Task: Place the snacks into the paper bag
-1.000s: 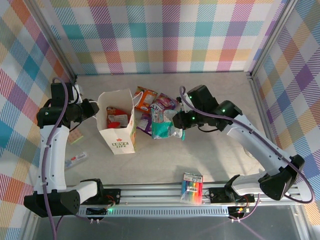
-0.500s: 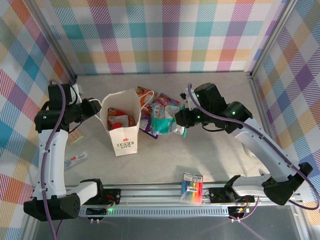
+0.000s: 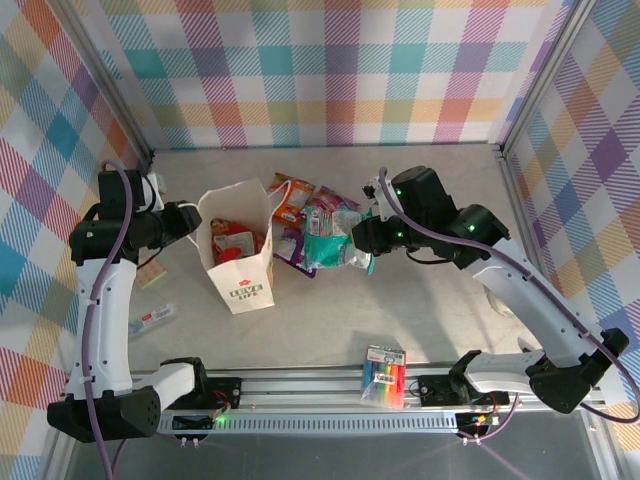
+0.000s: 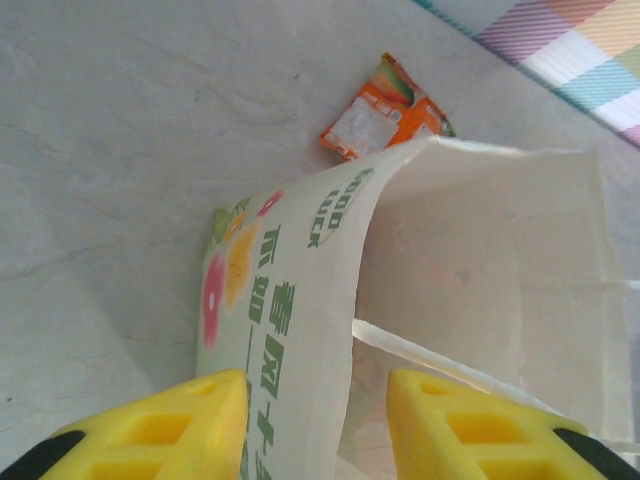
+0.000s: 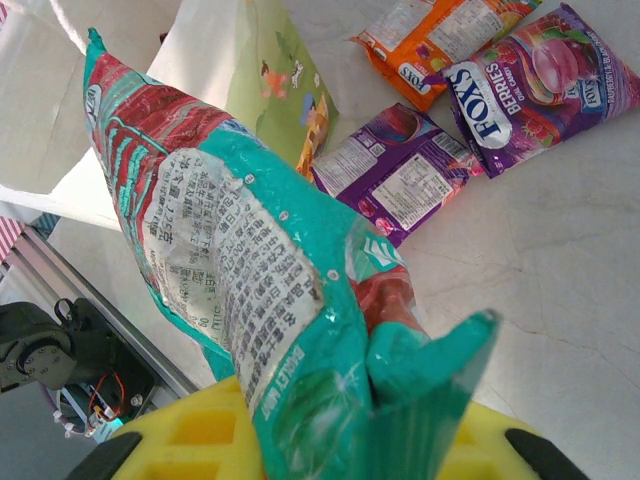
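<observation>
The white paper bag [image 3: 245, 285] stands open at centre left, with the large red packet [image 3: 232, 243] inside. My left gripper [image 3: 196, 222] is part open around the bag's left wall; that wall [image 4: 300, 300] runs between the yellow fingers of the left gripper [image 4: 316, 420]. My right gripper [image 3: 362, 240] is shut on the teal packet [image 3: 328, 250], which hangs just right of the bag; the right gripper [image 5: 350, 440] pinches the teal packet [image 5: 240, 250] by its edge. On the table behind lie the orange packet [image 3: 292, 195], the pink-purple packet [image 3: 330, 208] and the small purple packet [image 3: 290, 245].
A rainbow-striped marker pack [image 3: 384, 375] lies by the front rail [image 3: 300, 388]. A small white and red item [image 3: 152, 320] and a pale green pad [image 3: 155, 275] lie left of the bag. Plaid walls close in the back and both sides.
The right arm has risen a little with the teal packet, staying beside the bag. The bag shifted slightly right and leaned, then settled back, with the left gripper part open around its wall.
</observation>
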